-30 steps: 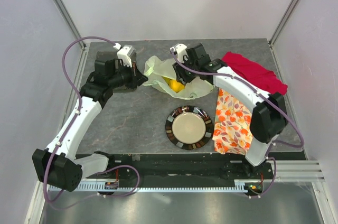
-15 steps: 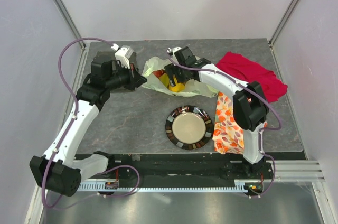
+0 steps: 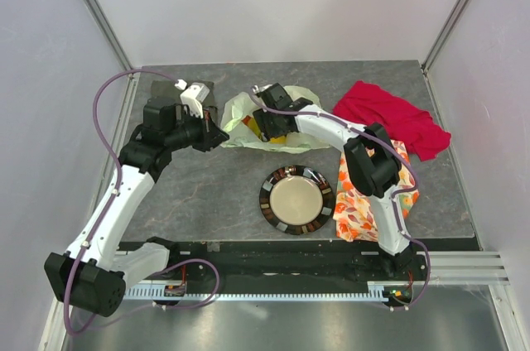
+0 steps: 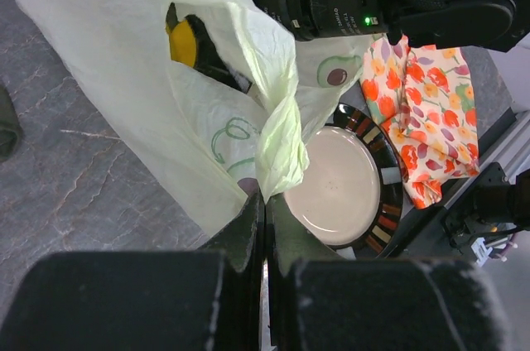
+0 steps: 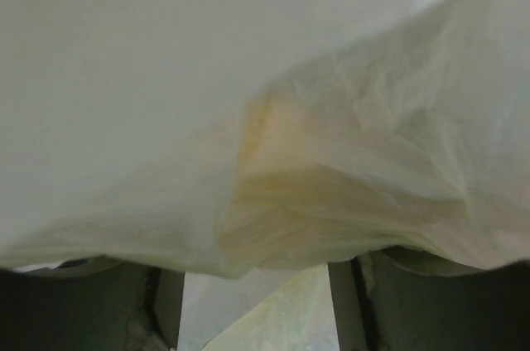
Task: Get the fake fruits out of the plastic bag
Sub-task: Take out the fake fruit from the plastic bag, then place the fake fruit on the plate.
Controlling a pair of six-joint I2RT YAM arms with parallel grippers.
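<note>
The plastic bag (image 3: 236, 115) lies crumpled at the far middle of the table (image 3: 199, 194), its mouth open upward; the left fingers (image 4: 244, 227) are pressed together on a twisted strip of the bag's edge, holding it up off the table. The right fingers (image 5: 83, 301) reach into the bag from the right; plastic drapes over them, and though their bases stand apart, I cannot tell whether they hold anything. A yellow fruit (image 4: 183, 43) shows inside the bag, just beside a dark finger. A plate (image 3: 267, 194) sits near of the bag; a flowered cloth (image 3: 364, 202) lies right of the plate; a red cloth (image 3: 385, 115) lies far right.
</note>
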